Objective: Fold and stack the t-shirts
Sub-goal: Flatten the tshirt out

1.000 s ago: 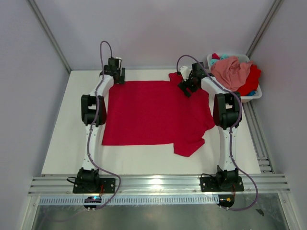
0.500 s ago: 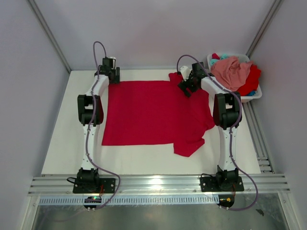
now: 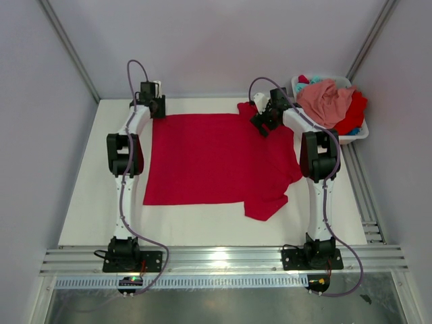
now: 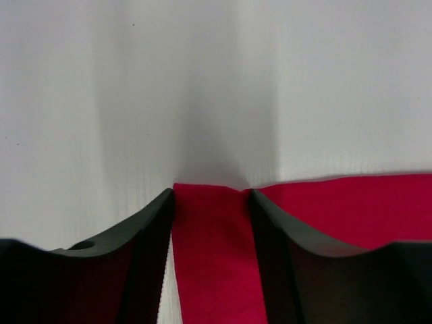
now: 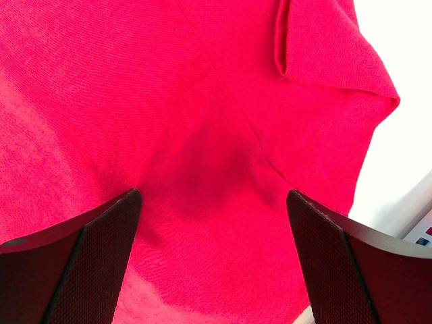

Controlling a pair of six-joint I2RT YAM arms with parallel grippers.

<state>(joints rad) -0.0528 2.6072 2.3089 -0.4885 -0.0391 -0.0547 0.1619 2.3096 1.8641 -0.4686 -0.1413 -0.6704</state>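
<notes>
A bright red t-shirt [image 3: 216, 158] lies spread flat on the white table, with its right side and sleeve rumpled. My left gripper [image 3: 150, 106] is at the shirt's far left corner. In the left wrist view its jaws stand partly apart, with the corner of the red t-shirt [image 4: 212, 256] lying flat between the fingers [image 4: 152, 229]. My right gripper [image 3: 263, 121] hovers over the shirt's far right shoulder. In the right wrist view it is wide open [image 5: 212, 196] above the red cloth [image 5: 202, 101], holding nothing.
A white basket [image 3: 358, 137] stands at the far right corner, holding a salmon pink shirt [image 3: 325, 100], a red one [image 3: 354, 113] and a bit of teal cloth [image 3: 312, 82]. Metal frame rails run along the near edge and the right side.
My left gripper has moved slightly left at the shirt's far left corner, and its jaws have narrowed around the cloth. The right arm has not moved.
</notes>
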